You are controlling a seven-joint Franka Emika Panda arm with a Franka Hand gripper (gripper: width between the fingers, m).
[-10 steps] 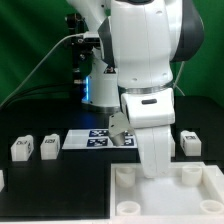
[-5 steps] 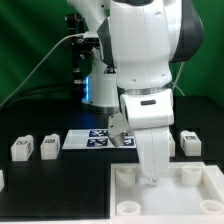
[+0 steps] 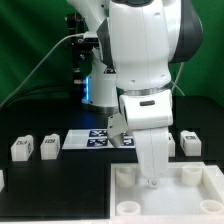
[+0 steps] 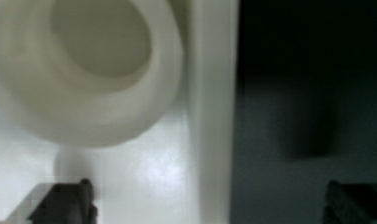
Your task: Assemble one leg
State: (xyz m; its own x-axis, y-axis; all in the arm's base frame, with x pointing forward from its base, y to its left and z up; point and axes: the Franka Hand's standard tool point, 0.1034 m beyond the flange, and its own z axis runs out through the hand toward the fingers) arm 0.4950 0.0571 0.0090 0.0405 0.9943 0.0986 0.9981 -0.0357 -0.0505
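Observation:
Two legs point(image 3: 21, 148) point(image 3: 48, 146), small white blocks with black tags, stand on the black table at the exterior view's left. A third leg point(image 3: 190, 143) stands at the right behind the arm. My gripper point(image 3: 152, 180) is lowered over the far edge of the large white square piece point(image 3: 170, 205), between its two raised corner sockets. In the wrist view the gripper point(image 4: 210, 205) is open, with dark fingertips point(image 4: 60, 203) set wide apart astride the blurred white edge point(image 4: 158, 165), and a round socket point(image 4: 100, 60) is at the upper left. It holds nothing.
The marker board point(image 3: 97, 138) lies flat behind the square piece, partly hidden by the arm. Another small white part point(image 3: 2, 178) shows at the left edge. The robot base and cables stand at the back.
The gripper has opened over the far edge of the square piece. The legs have not moved.

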